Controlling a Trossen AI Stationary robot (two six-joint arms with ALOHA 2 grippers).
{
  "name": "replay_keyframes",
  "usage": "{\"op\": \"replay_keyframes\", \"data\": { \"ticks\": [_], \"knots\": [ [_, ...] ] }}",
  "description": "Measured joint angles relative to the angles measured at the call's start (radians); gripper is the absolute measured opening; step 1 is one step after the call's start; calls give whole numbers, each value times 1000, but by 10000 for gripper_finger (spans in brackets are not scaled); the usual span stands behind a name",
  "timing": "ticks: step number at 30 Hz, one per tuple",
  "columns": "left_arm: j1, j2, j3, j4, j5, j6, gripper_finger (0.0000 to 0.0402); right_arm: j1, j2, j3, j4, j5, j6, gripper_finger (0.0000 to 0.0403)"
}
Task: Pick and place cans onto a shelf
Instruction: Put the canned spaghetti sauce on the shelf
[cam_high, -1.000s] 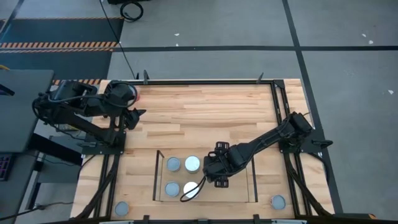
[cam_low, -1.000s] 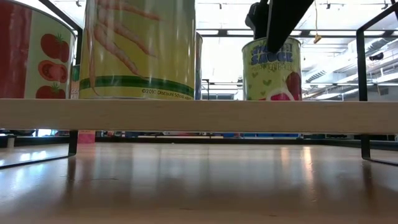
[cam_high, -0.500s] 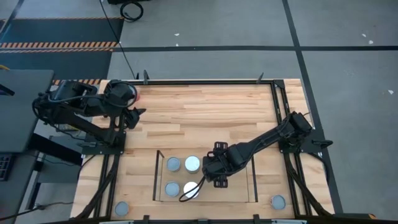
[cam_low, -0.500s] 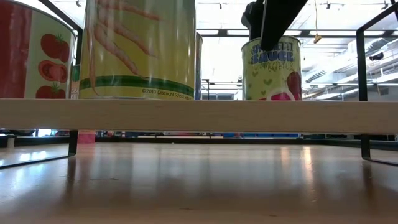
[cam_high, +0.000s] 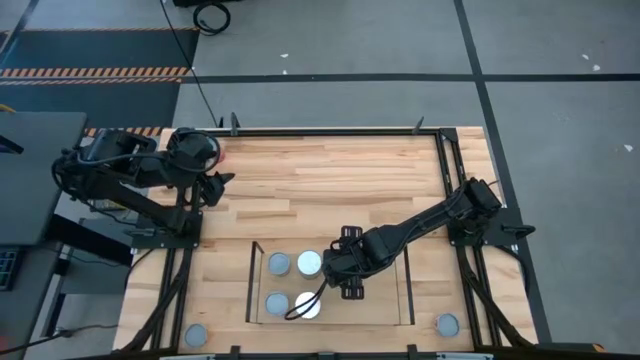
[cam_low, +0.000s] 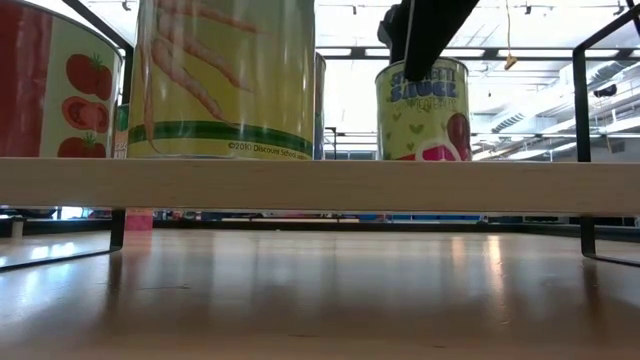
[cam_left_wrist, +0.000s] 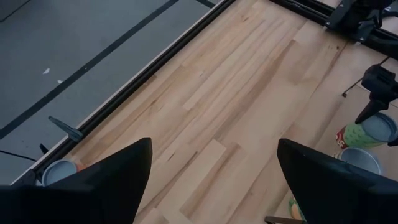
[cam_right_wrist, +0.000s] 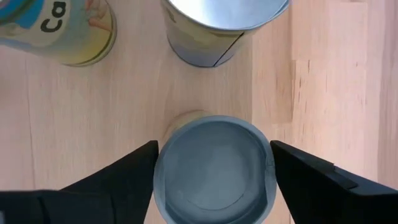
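Observation:
The light-wood shelf (cam_high: 400, 300) stands at the table's near middle. Several cans stand upright on its left half (cam_high: 279, 264) (cam_high: 310, 262) (cam_high: 277, 302) (cam_high: 307, 305). My right gripper (cam_high: 340, 270) is over the shelf, just right of them, shut on a green-labelled sauce can (cam_low: 423, 110), whose grey top shows in the right wrist view (cam_right_wrist: 213, 171). My left gripper (cam_high: 210, 188) waits open and empty at the far left (cam_left_wrist: 211, 186). Single cans stand on the table at the near left (cam_high: 196, 334), near right (cam_high: 447, 324) and far left (cam_left_wrist: 59, 171). My right gripper pinches the sauce can between its two fingers, one finger (cam_right_wrist: 134, 171) on each side of the can's wall just below the top rim (cam_right_wrist: 163, 163). The fingers come from above, pointing down. The can is upright; the shelf's front edge (cam_low: 320, 187) hides its bottom.
Two shelf cans (cam_right_wrist: 224, 25) (cam_right_wrist: 62, 31) stand close beyond the held can. Bare shelf board (cam_right_wrist: 336, 74) lies to its right. Dark frame uprights (cam_low: 580, 150) stand at the shelf's short ends. Much bare tabletop (cam_left_wrist: 236, 99) lies at the far middle.
My right gripper has moved a little toward the table's left with the sauce can, closer to the cans standing on the shelf. The can has stayed upright in the shut fingers.

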Motion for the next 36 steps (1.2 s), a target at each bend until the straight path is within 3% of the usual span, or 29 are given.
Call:
{"op": "replay_keyframes", "data": {
  "ticks": [16, 24, 36],
  "knots": [
    [0, 0, 0, 0, -21, 22, 352, 2, -14, -1, 50, 7, -10, 347],
    [0, 0, 0, 0, -35, 18, 352, 5, -41, -1, -6, -8, -27, 347],
    [0, 0, 0, 1, -45, -6, 352, 5, -32, -1, 109, 26, -20, 342]
  ]
}}
